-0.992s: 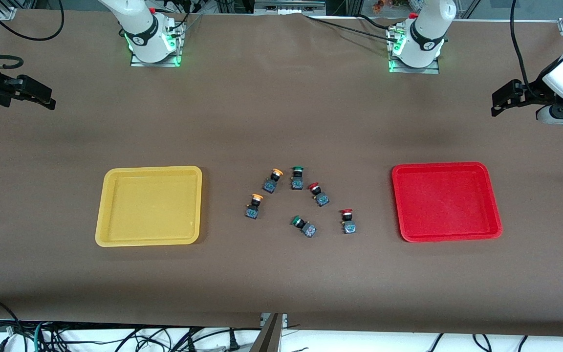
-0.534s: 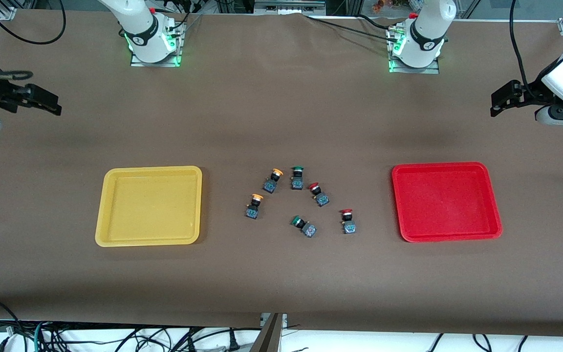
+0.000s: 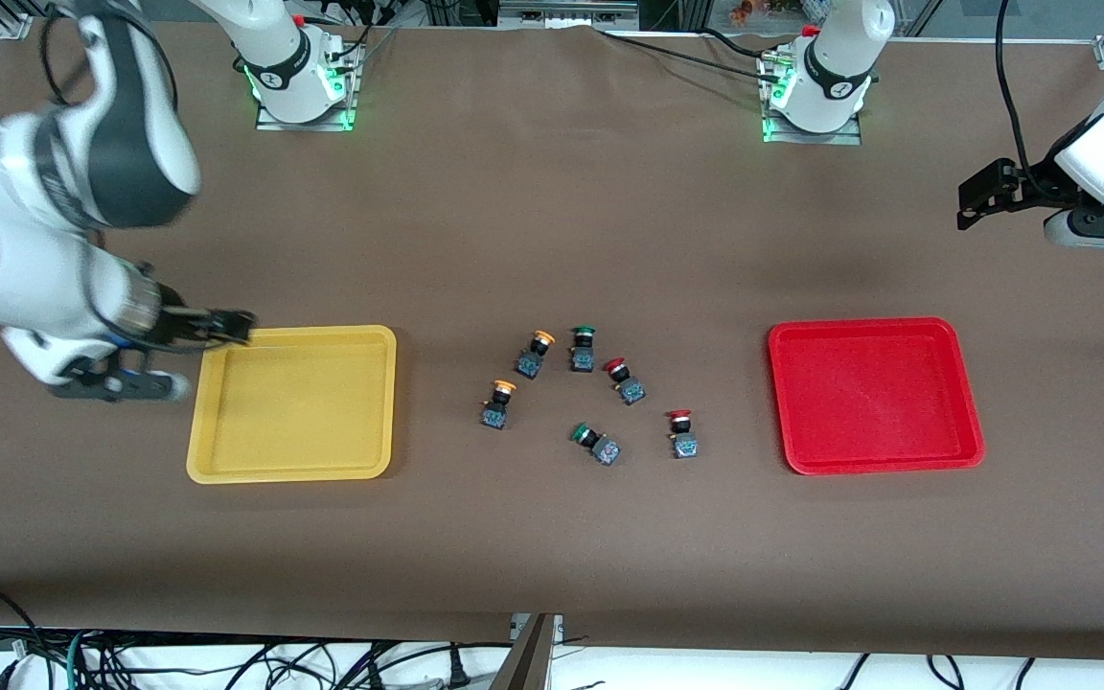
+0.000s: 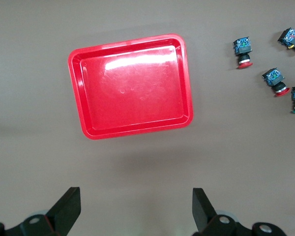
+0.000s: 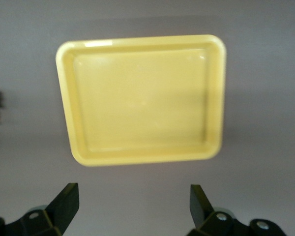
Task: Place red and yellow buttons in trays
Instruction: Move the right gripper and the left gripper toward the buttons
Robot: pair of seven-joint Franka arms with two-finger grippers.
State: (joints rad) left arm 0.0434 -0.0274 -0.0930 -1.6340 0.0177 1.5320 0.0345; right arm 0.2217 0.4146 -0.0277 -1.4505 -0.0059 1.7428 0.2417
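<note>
- A brown counter (image 3: 552,220) carries two trays with six small push-button switches lying between them.
- The yellow tray (image 3: 292,403) lies toward the right arm's end, the red tray (image 3: 875,395) toward the left arm's end; each has its long axis running along the counter between the arms' ends.
- Two yellow buttons (image 3: 534,354) (image 3: 498,403) lie on their sides, on the cluster's side toward the yellow tray, caps pointing toward the robots' bases.
- Two red buttons (image 3: 625,379) (image 3: 681,433) lie on the side toward the red tray, caps pointing likewise.
- Two green buttons (image 3: 583,348) (image 3: 595,443) lie among them.
- The right pincer (image 3: 226,328) hangs over the yellow tray's rim, fingers spread wide, holding nothing.
- The left pincer (image 3: 974,196) hangs over bare counter, farther from the front camera than the red tray, wide open and empty.
- No writing can be read.
</note>
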